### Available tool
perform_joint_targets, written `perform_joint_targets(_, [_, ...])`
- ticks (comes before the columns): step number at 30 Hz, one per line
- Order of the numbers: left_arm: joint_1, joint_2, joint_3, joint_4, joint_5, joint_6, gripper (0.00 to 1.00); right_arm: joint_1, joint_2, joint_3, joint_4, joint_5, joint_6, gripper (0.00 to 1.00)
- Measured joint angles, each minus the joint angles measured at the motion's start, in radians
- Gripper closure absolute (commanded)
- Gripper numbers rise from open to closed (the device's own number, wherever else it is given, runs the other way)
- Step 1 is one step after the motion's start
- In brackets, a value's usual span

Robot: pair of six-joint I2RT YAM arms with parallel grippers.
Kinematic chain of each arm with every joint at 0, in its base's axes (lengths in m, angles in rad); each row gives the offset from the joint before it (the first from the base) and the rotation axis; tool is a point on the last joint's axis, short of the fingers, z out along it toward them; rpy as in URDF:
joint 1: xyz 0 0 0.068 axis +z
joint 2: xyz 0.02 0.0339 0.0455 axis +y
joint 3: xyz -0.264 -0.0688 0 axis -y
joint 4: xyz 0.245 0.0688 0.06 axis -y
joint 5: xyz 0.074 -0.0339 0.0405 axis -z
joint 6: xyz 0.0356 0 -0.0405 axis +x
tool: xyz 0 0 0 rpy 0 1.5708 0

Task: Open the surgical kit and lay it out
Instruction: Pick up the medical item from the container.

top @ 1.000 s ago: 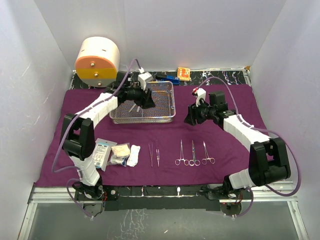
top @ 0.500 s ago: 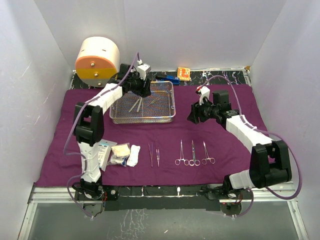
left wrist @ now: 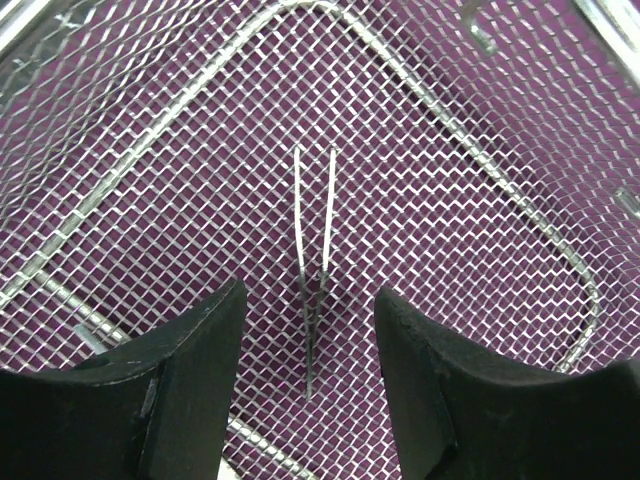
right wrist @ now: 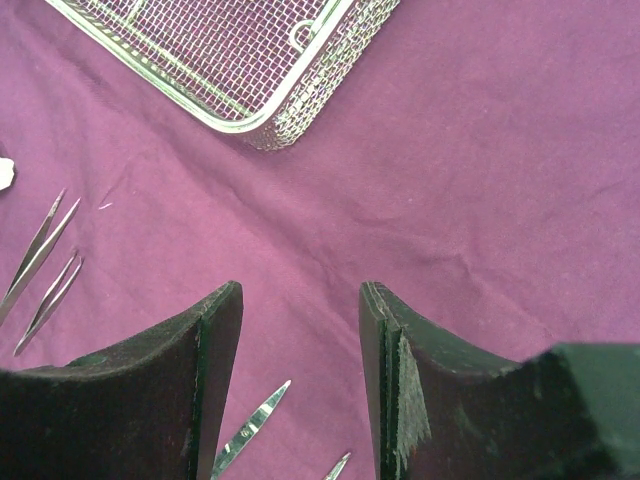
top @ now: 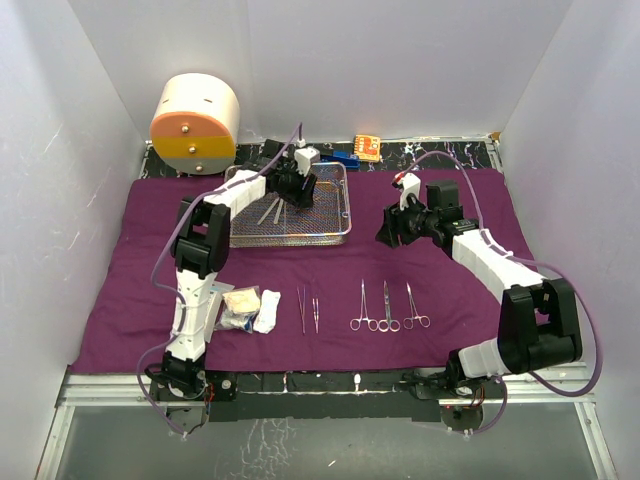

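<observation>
The purple cloth (top: 480,290) lies spread flat over the table. At its back stands the wire-mesh tray (top: 335,235), which still holds thin steel tools (top: 272,210). My left gripper (top: 298,192) hovers open inside the tray. In the left wrist view a pair of tweezers (left wrist: 314,230) lies on the tray's mesh (left wrist: 480,120), its joined end between my open fingers (left wrist: 310,300). My right gripper (top: 390,228) hangs open over bare cloth (right wrist: 480,200), beside the tray's corner (right wrist: 265,125). Three forceps (top: 387,308), two tweezers (top: 308,310), gauze (top: 243,305) and a packet (top: 205,305) lie in a row near the front.
A cream-and-orange drum (top: 195,122) stands at the back left. A small orange item (top: 367,147) and a blue one (top: 345,158) lie behind the tray. White walls close in the sides and back. In the right wrist view, laid-out tweezers (right wrist: 40,255) and forceps tips (right wrist: 250,430) show.
My left gripper has come down toward the mesh over the tray's middle. The right gripper has barely moved.
</observation>
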Motion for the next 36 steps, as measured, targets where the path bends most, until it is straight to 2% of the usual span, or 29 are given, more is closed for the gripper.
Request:
perform_joint_targets(10, [-0.029,0.013,0.0,0.006,-0.021,0.034,0.61,-0.002,0.01,0.0,-0.001,-0.013,0.0,0.52])
perform_joint_targets(25, [-0.046,0.005,-0.037,0.073,-0.114,0.075,0.88,-0.002,0.012,0.0,-0.008,-0.015,-0.001,0.52])
perform_joint_targets(34, [-0.05,-0.021,-0.085,0.122,-0.129,0.083,1.0,-0.002,0.012,0.008,-0.016,-0.015,0.0,0.52])
perform_joint_targets(36, [-0.051,-0.023,-0.086,0.122,-0.129,0.093,1.0,-0.002,0.012,0.018,-0.025,-0.016,0.0,0.52])
